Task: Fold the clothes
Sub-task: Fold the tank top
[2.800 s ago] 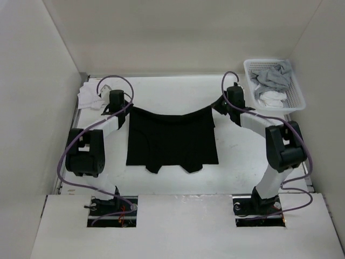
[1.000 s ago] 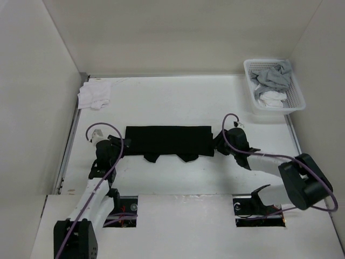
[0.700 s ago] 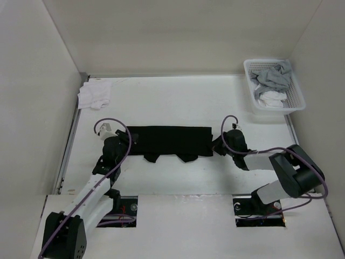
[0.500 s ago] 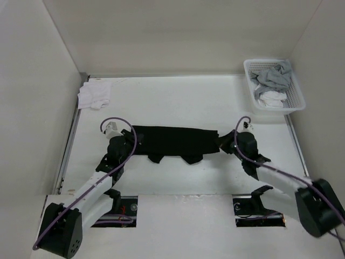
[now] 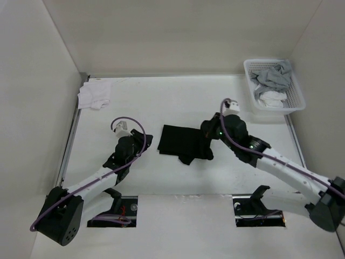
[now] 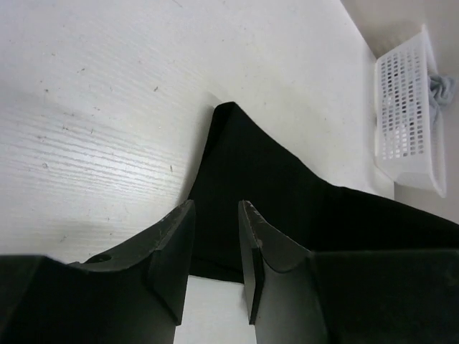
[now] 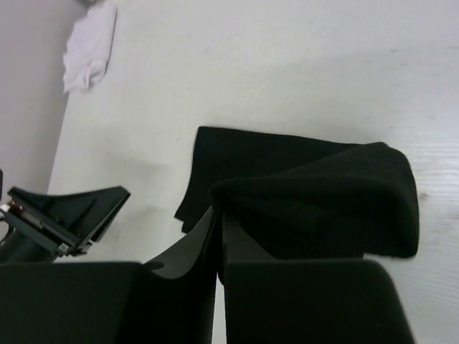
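The black T-shirt (image 5: pixel 180 141) lies folded into a short block at the middle of the table. Its right end is lifted and doubled back over the rest. My right gripper (image 5: pixel 209 131) is shut on that lifted edge; in the right wrist view the pinched fold (image 7: pixel 308 193) bulges just past the closed jaws (image 7: pixel 217 213). My left gripper (image 5: pixel 141 147) stands open a little left of the shirt with nothing between its fingers. In the left wrist view the shirt (image 6: pixel 287 193) lies beyond the left gripper (image 6: pixel 215 209), whose fingers do not touch it.
A white basket (image 5: pixel 297 93) with grey and white garments sits at the back right and shows in the left wrist view too (image 6: pixel 405 115). A crumpled white cloth (image 5: pixel 92 96) lies in the back left corner. Walls close in the left, right and far sides.
My right gripper has carried the shirt's right end leftward over the rest, so the shirt is about half as wide. Its left edge now lies apart from the left gripper.
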Tool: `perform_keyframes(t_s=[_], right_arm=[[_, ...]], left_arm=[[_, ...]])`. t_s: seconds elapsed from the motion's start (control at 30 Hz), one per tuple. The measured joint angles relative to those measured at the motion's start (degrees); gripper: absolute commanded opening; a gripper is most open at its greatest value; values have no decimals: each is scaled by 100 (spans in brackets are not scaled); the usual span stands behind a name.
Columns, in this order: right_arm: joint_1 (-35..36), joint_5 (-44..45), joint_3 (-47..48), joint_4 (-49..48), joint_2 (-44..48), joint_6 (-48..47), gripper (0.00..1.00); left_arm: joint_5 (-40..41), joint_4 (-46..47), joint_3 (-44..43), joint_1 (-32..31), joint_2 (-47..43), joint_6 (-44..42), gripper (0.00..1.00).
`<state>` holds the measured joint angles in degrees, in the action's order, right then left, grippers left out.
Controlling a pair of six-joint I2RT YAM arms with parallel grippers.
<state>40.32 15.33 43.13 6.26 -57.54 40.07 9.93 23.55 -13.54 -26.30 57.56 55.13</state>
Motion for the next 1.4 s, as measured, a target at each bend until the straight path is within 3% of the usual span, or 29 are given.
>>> perform_keyframes(t_s=[0.2,0.33,0.5,0.67,0.7,0.8,0.9,0.97,1.03,1.17,1.27,1.4], right_arm=[[861,229,1838,308,-2142,-326,10],[1143,212,2927,361,-3602,-369,31],[1360,-74,3585,382,-4927,-319,43],[1508,-118,2992,297,-4454,-310,48],[1506,-101,2776,247,-4188,-319,43],[1287,-105,2203,98,-3346,-354,15],[846,-168,2006,-149,-3058,-354,7],[649,-210,1939,-278,-3141,-365,10],[614,-273,1799,-396,-3268,-369,21],[629,-483,1508,-417,-3447,-380,39],[579,-533,1440,-437,-3515,-398,45],[437,-678,1580,-573,-3786,-424,47]], left_arm=[[-48,31,9,240,-431,2,31],[-236,70,116,614,-704,37,32],[-516,-68,264,1084,-1029,83,33],[-566,-138,262,1145,-1143,83,35],[-557,-136,243,1078,-1056,81,36],[-511,-101,37,693,-479,24,37],[-393,-52,-286,240,293,-107,29],[-251,17,-415,11,699,-203,25],[-94,35,-466,-118,1025,-278,25],[157,24,-549,-201,1624,-378,34],[343,24,-614,-227,1864,-415,40],[492,28,-734,-260,2002,-442,40]])
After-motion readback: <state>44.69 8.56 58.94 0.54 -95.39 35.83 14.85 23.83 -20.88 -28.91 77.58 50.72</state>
